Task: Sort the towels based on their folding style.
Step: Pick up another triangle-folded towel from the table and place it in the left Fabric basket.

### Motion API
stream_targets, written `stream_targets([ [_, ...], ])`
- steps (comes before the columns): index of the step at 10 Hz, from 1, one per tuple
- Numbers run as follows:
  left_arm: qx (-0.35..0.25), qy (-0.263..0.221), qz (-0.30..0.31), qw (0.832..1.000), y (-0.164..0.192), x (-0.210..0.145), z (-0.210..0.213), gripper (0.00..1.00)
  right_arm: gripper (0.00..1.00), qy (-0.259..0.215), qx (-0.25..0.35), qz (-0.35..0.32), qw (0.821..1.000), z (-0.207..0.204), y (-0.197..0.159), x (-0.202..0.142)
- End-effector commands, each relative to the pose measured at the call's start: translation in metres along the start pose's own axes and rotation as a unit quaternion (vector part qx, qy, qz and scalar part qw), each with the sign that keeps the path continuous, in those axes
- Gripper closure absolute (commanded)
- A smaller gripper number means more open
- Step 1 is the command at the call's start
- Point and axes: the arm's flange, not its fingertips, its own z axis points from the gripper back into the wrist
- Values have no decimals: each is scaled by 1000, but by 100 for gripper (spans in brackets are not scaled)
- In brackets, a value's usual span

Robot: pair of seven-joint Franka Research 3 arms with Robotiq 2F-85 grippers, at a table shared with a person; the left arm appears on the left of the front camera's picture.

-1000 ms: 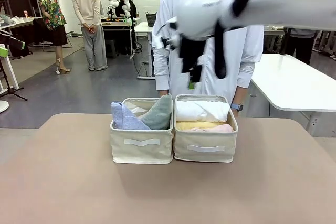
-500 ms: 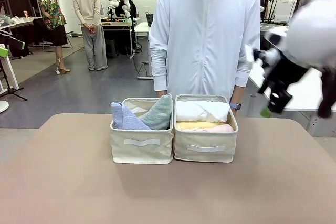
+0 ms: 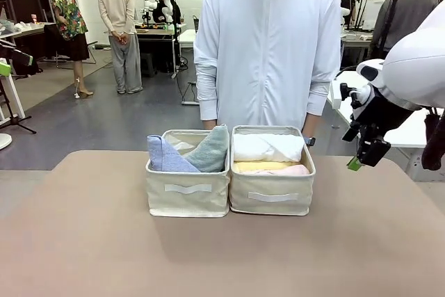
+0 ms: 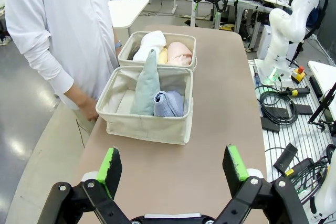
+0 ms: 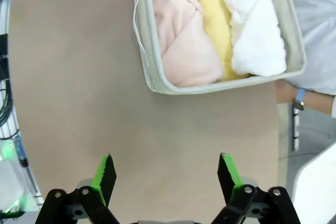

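Note:
Two beige bins stand side by side mid-table. The left bin (image 3: 187, 198) holds two triangle-folded towels, a light blue towel (image 3: 165, 156) and a teal-green towel (image 3: 211, 149). In the right bin (image 3: 272, 203) lie rolled towels: a white towel (image 3: 268, 147), a yellow towel (image 3: 263, 166) and a pink towel (image 3: 292, 170). My right gripper (image 3: 358, 163) hangs open and empty above the table's far right; off to its left are the pink towel (image 5: 184, 40), yellow towel (image 5: 218, 19) and white towel (image 5: 254, 19). My left gripper (image 4: 173, 163) is open and empty, well short of the teal-green towel (image 4: 147, 82) and light blue towel (image 4: 169, 103).
A person in a white jacket (image 3: 268, 46) stands right behind the bins, one hand (image 4: 89, 109) at the table edge and a watch on the wrist (image 5: 299, 100). Bare tabletop (image 3: 222, 255) lies in front of the bins and at both sides.
My right arm has swung from high over the bins in front of the person out to the table's right side and lower. The bins and towels have not moved.

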Motion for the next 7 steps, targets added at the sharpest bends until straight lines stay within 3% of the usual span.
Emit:
stream_targets([
  [1,-2,-5,-5,1000,0,2,2,0,0,-3,-8,0,1000,8,13,-5],
  [7,-2,-5,-5,1000,0,2,2,0,0,-3,-8,0,1000,8,13,-5],
])
